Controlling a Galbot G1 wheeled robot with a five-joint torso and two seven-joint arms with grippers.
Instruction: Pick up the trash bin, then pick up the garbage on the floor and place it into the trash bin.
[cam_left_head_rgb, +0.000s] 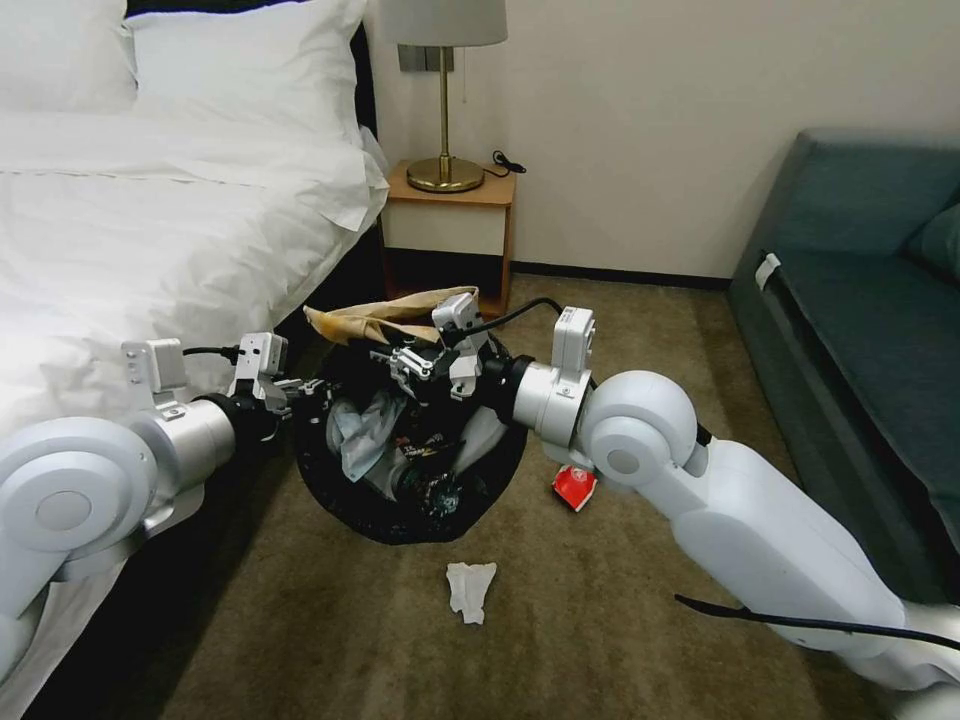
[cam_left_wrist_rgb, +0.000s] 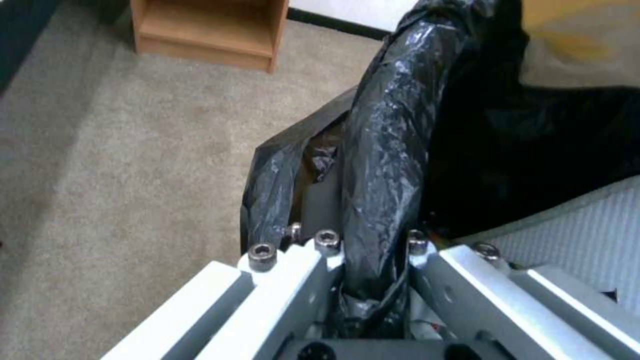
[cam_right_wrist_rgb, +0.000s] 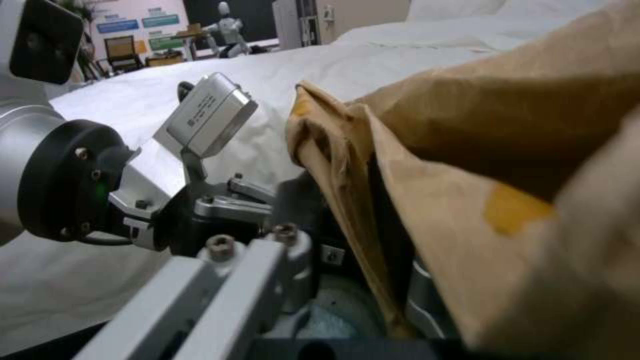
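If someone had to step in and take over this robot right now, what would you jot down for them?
Left gripper: shut on the trash bin's bag-covered rim, on the bed side.
Right gripper: over the bin, opening around the brown paper bag, which lies across the far rim.
Done: tissues and other litter sit inside the bin.
Left: let the paper bag go into the bin, then collect the white tissue in front of the bin and the red packet under the right arm, both on the carpet.

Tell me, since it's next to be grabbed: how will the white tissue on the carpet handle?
The white tissue looks crumpled and thin, so probably floppy and very light. Lying flat on the carpet, it may be hard to pinch, but unlikely to roll or break.
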